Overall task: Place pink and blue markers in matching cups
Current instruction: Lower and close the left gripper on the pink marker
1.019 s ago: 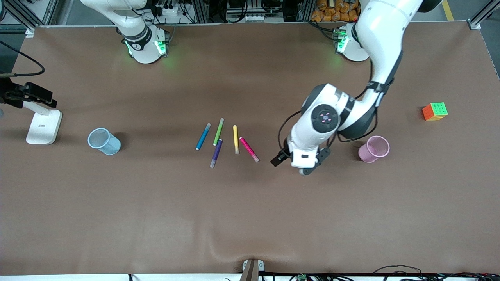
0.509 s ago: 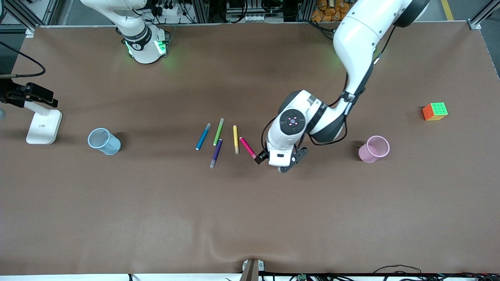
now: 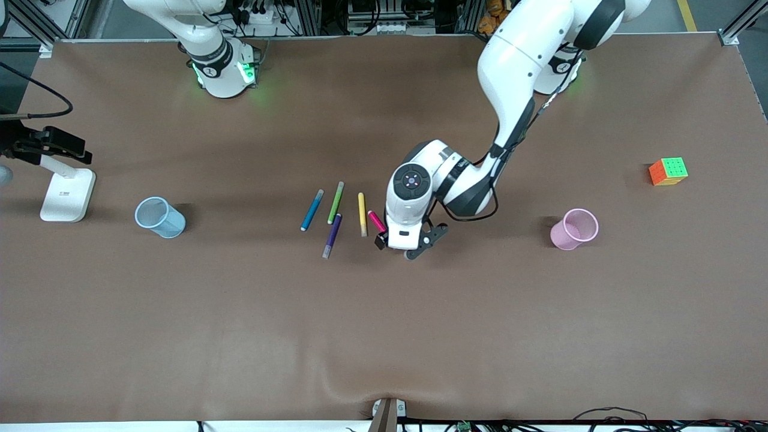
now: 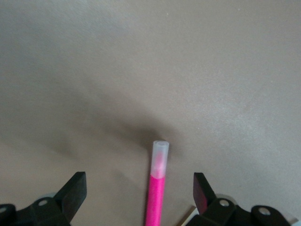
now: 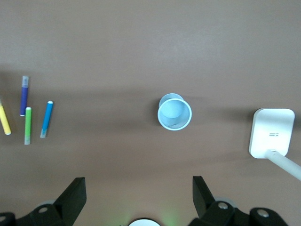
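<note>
The table [image 3: 240, 336] wears a matt brown, cloth-like cover, faintly wrinkled. The pink marker [image 4: 156, 193] looks like smooth plastic with a frosted translucent cap. Left arm [image 3: 516, 54]: glossy white shell.

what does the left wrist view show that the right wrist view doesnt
Only the left wrist view shows the pink marker lying on the table, its pale cap between the open left gripper fingers.

Only the right wrist view shows the blue cup, blue marker, green marker, purple marker, yellow marker, a white stand, and the open right gripper.

Both show brown tabletop and open black fingers.
</note>
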You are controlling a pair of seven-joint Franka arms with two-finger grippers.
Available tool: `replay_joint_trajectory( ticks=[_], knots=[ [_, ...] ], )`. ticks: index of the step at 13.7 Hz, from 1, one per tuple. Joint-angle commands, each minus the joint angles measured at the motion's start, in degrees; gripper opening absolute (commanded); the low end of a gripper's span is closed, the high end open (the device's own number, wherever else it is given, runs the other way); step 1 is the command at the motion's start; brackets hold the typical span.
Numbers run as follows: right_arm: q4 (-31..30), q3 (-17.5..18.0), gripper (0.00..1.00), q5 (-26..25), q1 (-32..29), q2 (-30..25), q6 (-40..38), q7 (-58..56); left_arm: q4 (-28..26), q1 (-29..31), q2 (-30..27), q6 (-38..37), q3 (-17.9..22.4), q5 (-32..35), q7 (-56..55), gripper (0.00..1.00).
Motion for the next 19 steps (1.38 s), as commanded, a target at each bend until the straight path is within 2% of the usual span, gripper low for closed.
replay_joint_trajectory(
  ticks=[1, 7, 8, 11, 12, 15, 19],
  knots=[
    [0.8, 0.3, 1.00, 1.9, -0.4, 0.3, -1.3, 2.2, 2.5, -2.7, 2.2, 2.0, 2.2, 1.1, -3.0, 1.00],
    [0.9, 0.5, 1.00, 2.1, 0.4, 0.2, -1.6, 4.0, 3.2, -6.3, 4.5, 4.1, 4.9, 1.2, -5.7, 1.00],
    [0.9, 0.5, 1.00, 2.1, 0.6, 0.2, -1.6, 5.5, 3.2, -7.2, 4.7, 4.6, 6.0, 1.1, -6.3, 0.94],
    [0.9, 0.5, 1.00, 4.0, 1.6, 0.2, -2.9, 9.8, 3.2, -7.8, 4.7, 4.8, 6.7, 1.0, -6.4, 0.62],
    [0.9, 0.5, 1.00, 4.1, 1.6, 0.2, -3.2, 10.0, 3.6, -7.8, 4.8, 4.8, 6.7, 1.1, -6.3, 0.55],
    [0.9, 0.5, 1.00, 4.1, 2.6, 0.2, -3.3, 10.3, 4.0, -7.8, 5.1, 4.8, 6.8, 1.2, -5.7, 0.41],
    [1.0, 0.5, 1.00, 5.6, 4.5, 0.1, -3.2, 16.2, 3.9, -7.8, 5.2, 4.8, 7.1, 1.3, -5.1, 0.21]
  ],
)
